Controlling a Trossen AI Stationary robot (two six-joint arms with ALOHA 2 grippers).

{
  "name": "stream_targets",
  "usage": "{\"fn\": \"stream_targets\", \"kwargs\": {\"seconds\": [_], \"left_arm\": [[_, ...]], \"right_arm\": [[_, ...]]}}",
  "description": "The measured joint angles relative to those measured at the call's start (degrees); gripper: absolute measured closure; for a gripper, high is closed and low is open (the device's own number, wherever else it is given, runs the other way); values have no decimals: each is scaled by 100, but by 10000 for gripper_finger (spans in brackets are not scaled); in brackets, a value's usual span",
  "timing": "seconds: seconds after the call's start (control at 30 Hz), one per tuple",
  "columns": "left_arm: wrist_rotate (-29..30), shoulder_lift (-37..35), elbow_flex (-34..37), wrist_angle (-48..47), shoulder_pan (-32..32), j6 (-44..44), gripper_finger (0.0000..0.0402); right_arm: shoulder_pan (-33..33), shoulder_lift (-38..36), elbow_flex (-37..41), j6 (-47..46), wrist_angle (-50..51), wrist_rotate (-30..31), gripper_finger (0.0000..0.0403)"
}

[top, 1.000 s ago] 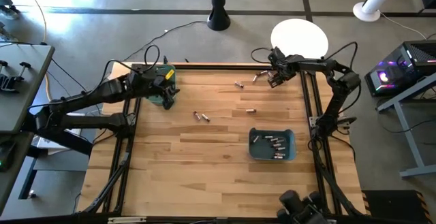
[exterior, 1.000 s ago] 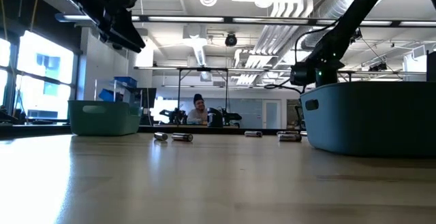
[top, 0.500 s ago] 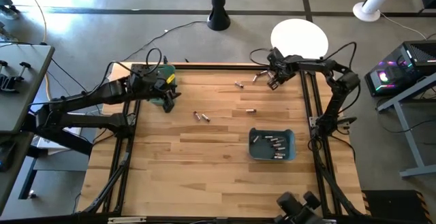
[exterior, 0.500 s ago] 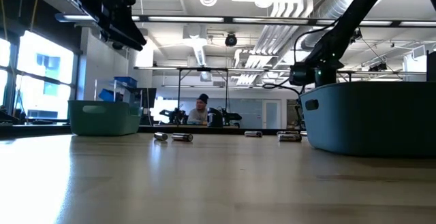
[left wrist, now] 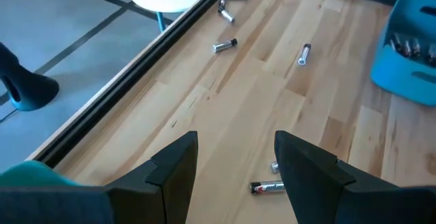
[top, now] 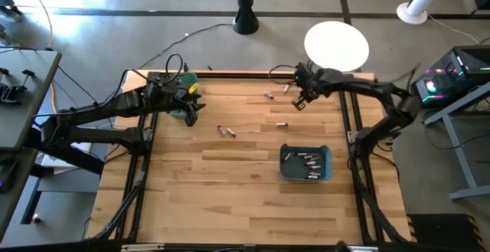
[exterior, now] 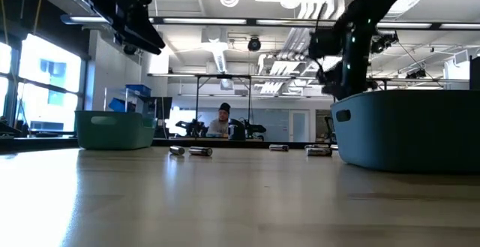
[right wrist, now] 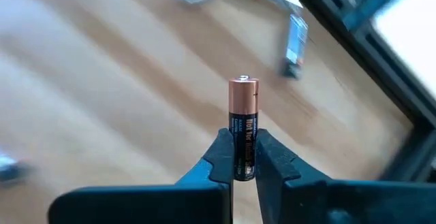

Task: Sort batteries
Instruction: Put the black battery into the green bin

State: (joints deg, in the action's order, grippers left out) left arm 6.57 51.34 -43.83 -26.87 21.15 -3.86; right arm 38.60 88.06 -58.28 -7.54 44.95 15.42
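on the left i have my left gripper [top: 189,108] waiting with jaws wide above the green bin [top: 182,103], loose batteries [top: 225,132] just beyond it on the surface [top: 230,183]. on the right my right gripper [right wrist: 243,173] is pinched shut on one cell [right wrist: 244,129], its long axis standing straight out from the jaws, copper end away. the blue bin [top: 306,163] lies nearer this arm, toward the near edge, so i'd carry it there.
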Motion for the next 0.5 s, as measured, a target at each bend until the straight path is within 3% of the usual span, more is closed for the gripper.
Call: {"fn": "stream_targets", "kwargs": {"seconds": [0.1,0.2,0.33,0.5], "left_arm": [[3,58,7,128,-47,256,213],[4,203,36,641,-176,542,213],[-6,388,646,2627,-377,836,213],[-351,834,1490,5134,-559,853,213]], "right_arm": [[-832,-439,112,-249,-327,57,389],[-1809,-755,365,-408,-1471,35,388],[-2846,-788,883,-137,-3964,50,388],[-3568,-398,1355,386,-6949,56,388]]}}
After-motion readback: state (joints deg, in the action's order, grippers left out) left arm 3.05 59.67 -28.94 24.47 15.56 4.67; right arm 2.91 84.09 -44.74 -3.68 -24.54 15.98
